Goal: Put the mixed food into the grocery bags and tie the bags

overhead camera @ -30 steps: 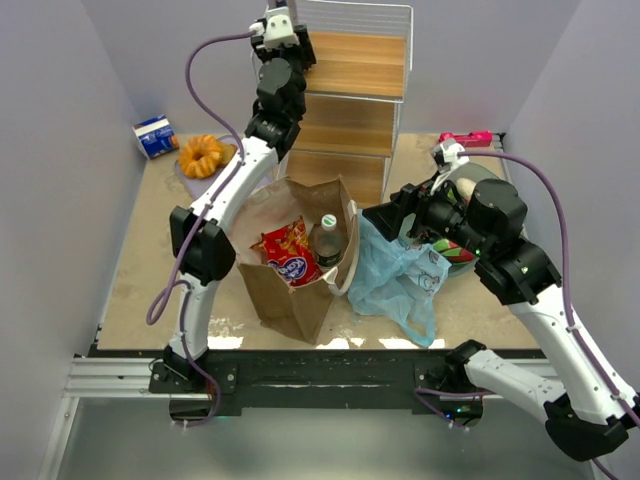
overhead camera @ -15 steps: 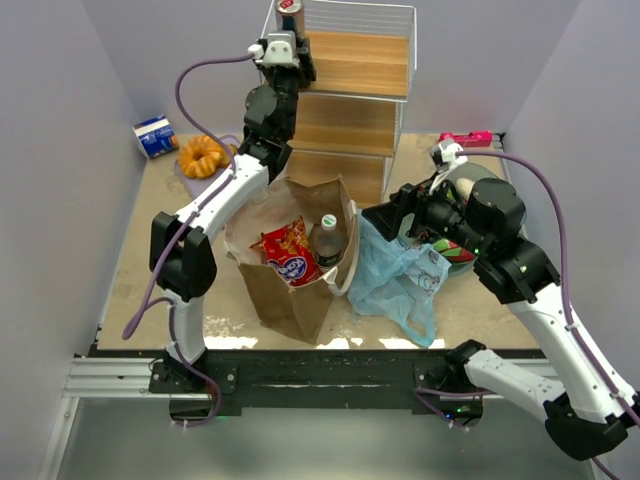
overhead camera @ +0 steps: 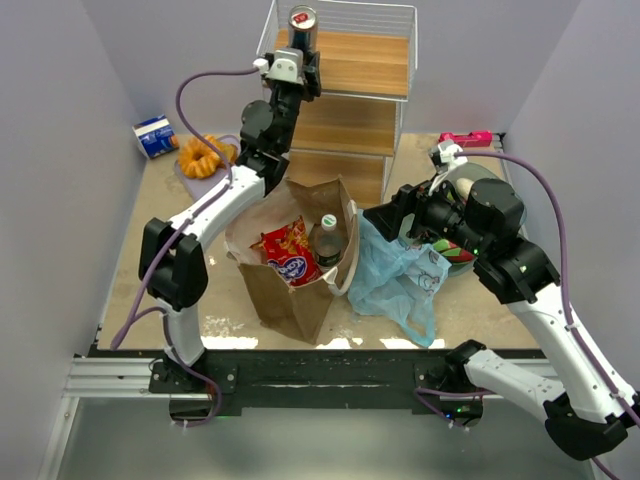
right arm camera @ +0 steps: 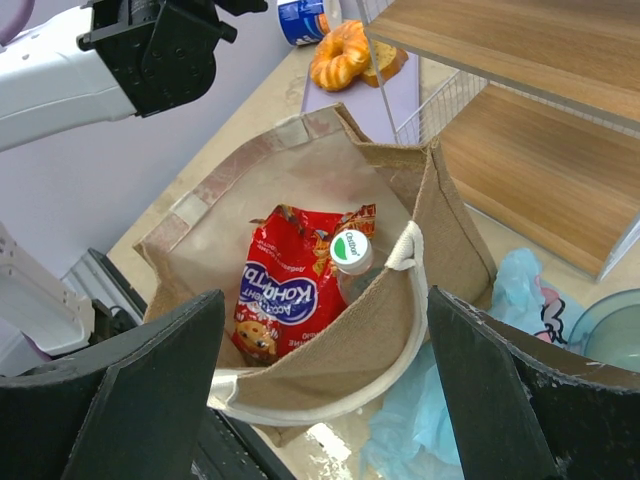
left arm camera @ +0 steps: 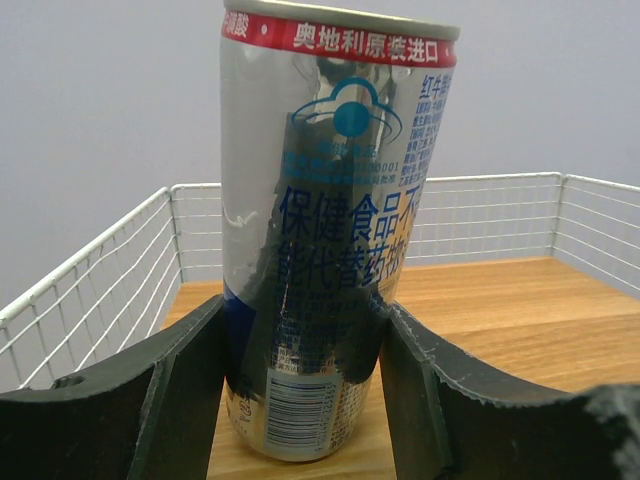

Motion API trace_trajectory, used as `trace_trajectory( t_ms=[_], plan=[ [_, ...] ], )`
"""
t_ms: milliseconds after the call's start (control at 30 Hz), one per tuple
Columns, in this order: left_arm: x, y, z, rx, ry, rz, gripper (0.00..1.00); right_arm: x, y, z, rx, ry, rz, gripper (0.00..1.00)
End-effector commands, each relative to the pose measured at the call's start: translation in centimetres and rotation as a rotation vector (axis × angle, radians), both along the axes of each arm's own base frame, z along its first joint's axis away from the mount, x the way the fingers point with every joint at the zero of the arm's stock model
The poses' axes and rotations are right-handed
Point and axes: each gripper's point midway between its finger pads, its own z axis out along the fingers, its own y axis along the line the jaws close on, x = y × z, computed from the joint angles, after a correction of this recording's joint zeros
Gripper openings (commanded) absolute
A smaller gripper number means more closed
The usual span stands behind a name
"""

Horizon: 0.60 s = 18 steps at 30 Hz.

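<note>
Top external view: the large brown paper bag with white loop handles (overhead camera: pixel 262 272) is seen standing open at mid-table, and the thin light-blue plastic bag (overhead camera: pixel 400 283) is seen slumped against its right side, with nothing discernible inside it. Two items are already lodged in the paper bag: the red crinkly snack packet (right arm camera: pixel 283 290) and, beside it, the clear bottle with a green-and-white cap (right arm camera: pixel 351 253). The silver-and-blue drink can with a red band (left arm camera: pixel 325 230) is not yet bagged; it is found at the front left corner of the top shelf of the wire-sided wooden rack (overhead camera: pixel 360 62). No bag is tied, so the task is judged to be at an early stage. The left gripper (left arm camera: pixel 300 395) is closed against the lower sides of the can; whether the can is lifted off the wood cannot be told. The right gripper (right arm camera: pixel 330 385) is spread wide to the right of the paper bag, and nothing is held in it.
</note>
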Motion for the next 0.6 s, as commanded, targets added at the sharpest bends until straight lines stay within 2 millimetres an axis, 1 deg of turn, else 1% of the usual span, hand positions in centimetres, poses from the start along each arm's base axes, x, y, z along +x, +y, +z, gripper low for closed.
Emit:
trace_trajectory(
  t_ms=[0,67,100,133,367,567],
  plan=[
    [-3.9,0.3,4.7,-0.027,-0.138,-0.053,0.00,0.1,-0.4,0.8,-0.004,-0.028,-0.015,0.86],
    [-4.3,0.4,5.1,-0.026,-0.148,-0.061,0.00,0.2,-0.4,0.8,-0.007,-0.029,-0.014,0.85],
    [-4.8,0.6,5.8,-0.032,-0.162,-0.064,0.00,0.2,-0.3,0.6,-0.012,-0.027,-0.014,0.86],
    [-4.9,0.5,5.7,-0.028,-0.165,-0.072,0.00,0.3,-0.4,0.6,-0.013,-0.028,-0.018,0.86],
    [-6.6,0.7,7.2,-0.032,-0.208,-0.102,0.00,0.3,-0.6,0.4,-0.021,-0.026,-0.028,0.86],
    [-8.2,1.3,9.2,-0.062,-0.259,-0.116,0.00,0.4,-0.8,0.3,-0.032,-0.023,-0.037,0.86]
  ],
)
